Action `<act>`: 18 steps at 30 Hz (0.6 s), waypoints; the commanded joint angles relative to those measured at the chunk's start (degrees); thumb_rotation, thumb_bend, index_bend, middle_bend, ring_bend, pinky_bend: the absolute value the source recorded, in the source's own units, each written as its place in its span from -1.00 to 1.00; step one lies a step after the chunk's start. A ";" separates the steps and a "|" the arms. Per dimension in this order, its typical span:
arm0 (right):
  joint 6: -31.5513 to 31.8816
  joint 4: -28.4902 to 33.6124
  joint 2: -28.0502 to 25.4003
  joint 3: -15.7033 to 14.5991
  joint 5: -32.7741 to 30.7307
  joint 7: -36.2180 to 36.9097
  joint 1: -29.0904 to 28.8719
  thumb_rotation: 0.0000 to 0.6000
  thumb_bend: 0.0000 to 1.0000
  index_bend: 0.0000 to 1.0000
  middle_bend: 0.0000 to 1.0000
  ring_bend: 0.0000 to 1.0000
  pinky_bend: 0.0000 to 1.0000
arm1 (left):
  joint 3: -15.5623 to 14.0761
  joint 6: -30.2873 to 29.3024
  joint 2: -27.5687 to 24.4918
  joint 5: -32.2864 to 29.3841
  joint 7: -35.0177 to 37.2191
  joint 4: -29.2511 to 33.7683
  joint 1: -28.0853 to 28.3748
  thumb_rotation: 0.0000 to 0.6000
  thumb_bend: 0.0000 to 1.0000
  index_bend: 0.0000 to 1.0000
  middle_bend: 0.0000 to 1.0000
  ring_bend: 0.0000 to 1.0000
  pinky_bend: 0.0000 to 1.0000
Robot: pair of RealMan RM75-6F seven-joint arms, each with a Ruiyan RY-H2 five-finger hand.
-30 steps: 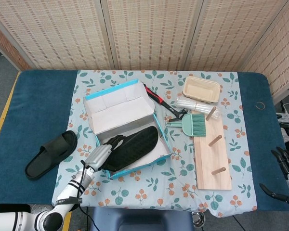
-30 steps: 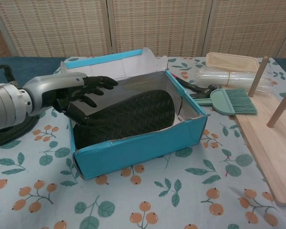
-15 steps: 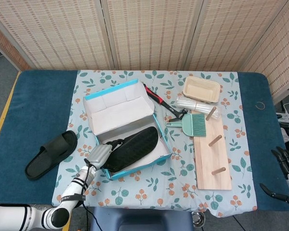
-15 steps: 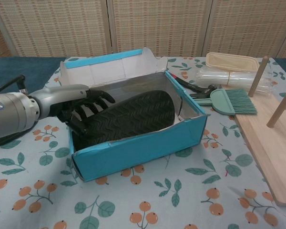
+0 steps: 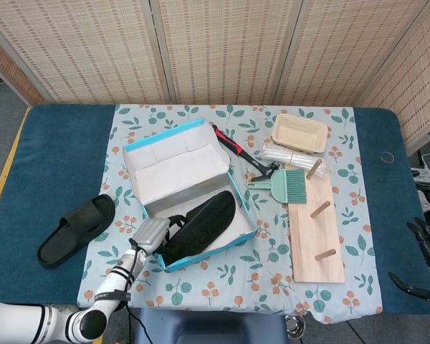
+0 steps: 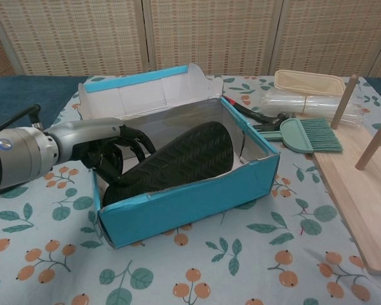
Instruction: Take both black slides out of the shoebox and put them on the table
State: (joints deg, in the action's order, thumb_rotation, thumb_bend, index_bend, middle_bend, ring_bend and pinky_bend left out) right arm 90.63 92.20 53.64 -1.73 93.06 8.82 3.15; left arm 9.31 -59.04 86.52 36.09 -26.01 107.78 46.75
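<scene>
Fingers of the left hand (image 6: 114,155) are now curled around the heel end of the black slide (image 6: 174,162) inside the shoebox (image 6: 190,200); a second ago they only hovered open above it, so the grip is new. In the chest view the slide is tilted, sole up, its heel end raised near the left wall of the box and its toe pointing to the upper right of the box; before it lay flatter. The box itself has turned a little on the flowered cloth (image 5: 222,276), which tells me the hand drags it while it pulls.

I judge that the lift of this second slide has just begun: it is gripped but it is not out of the box yet.

At the left of the head view, the other black slide (image 5: 75,229) already lies on the blue worktop (image 5: 50,150), well apart from the box, so half of the task looks done.

At the lower right edge of the head view the right hand (image 5: 426,247) hangs beside the worktop, empty, with its fingers apart.
</scene>
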 commanded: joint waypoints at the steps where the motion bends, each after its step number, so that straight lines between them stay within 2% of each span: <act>1: 0.05 -0.06 -0.03 0.03 -0.05 0.13 0.03 0.27 -0.70 -1.00 -1.00 -1.00 -1.00 | -0.14 -0.22 0.09 0.04 0.21 0.23 0.03 1.00 0.00 -0.46 -0.43 0.07 -0.19; 6: 0.31 -0.17 -0.01 0.18 -0.24 0.35 0.12 0.27 -0.70 -1.00 -1.00 -1.00 -1.00 | -0.46 -0.86 -0.11 -0.30 0.04 0.98 0.14 1.00 0.10 -0.44 -0.43 0.09 -0.17; 11: 0.21 -0.11 -0.01 0.16 -0.20 0.35 0.08 0.27 -0.70 -1.00 -1.00 -1.00 -1.00 | -0.55 -1.82 0.06 0.66 0.66 1.34 -0.19 1.00 -0.07 -0.46 -0.56 -0.12 -0.33; 18: 0.01 -0.03 0.01 0.07 -0.11 0.19 0.02 0.27 -0.70 -1.00 -1.00 -1.00 -1.00 | 0.91 -5.96 1.73 -0.70 1.29 0.68 -0.88 1.00 -0.14 -0.66 -0.72 -0.08 -0.11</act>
State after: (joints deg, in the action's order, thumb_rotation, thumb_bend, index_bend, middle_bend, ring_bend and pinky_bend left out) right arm 90.63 92.17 53.65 -1.65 92.95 9.01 3.17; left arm 9.71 -63.67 87.57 35.79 -24.68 108.70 46.13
